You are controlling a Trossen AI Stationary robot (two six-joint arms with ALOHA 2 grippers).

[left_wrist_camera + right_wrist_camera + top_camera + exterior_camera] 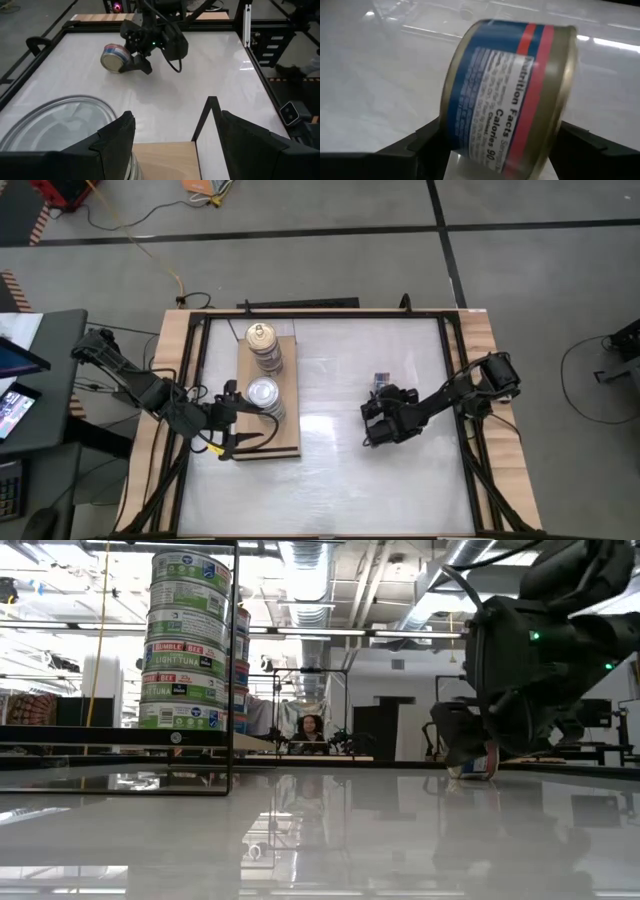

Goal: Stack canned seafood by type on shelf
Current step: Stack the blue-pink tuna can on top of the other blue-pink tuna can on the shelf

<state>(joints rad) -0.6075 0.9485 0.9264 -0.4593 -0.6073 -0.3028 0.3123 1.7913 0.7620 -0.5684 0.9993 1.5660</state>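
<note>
The shelf [285,430] is a tan board at the table's left. It carries two stacks of canned seafood: a gold-topped stack [263,345] and a silver-topped stack [263,395], tall in the low view [185,640]. My left gripper [232,420] hovers open at the shelf's near left, just short of the silver stack's top tin [55,125]. A lone tin with a blue and red label [507,95] lies on its side on the white tabletop, right of centre [383,383]. My right gripper [505,150] is low over it, one finger at each flat end. My right gripper comes at the lone tin slanting down from the table's right, with a finger [420,142] beside one rim [451,107] and the other finger [592,147] beside the opposite rim [564,120]. I cannot tell whether either finger touches the tin, which rests on the tabletop.
Black frame rails and wooden side strips [480,380] edge the white tabletop [330,470]. Bare tabletop lies between the shelf and the right arm. A person sits in the room beyond the far edge [310,730].
</note>
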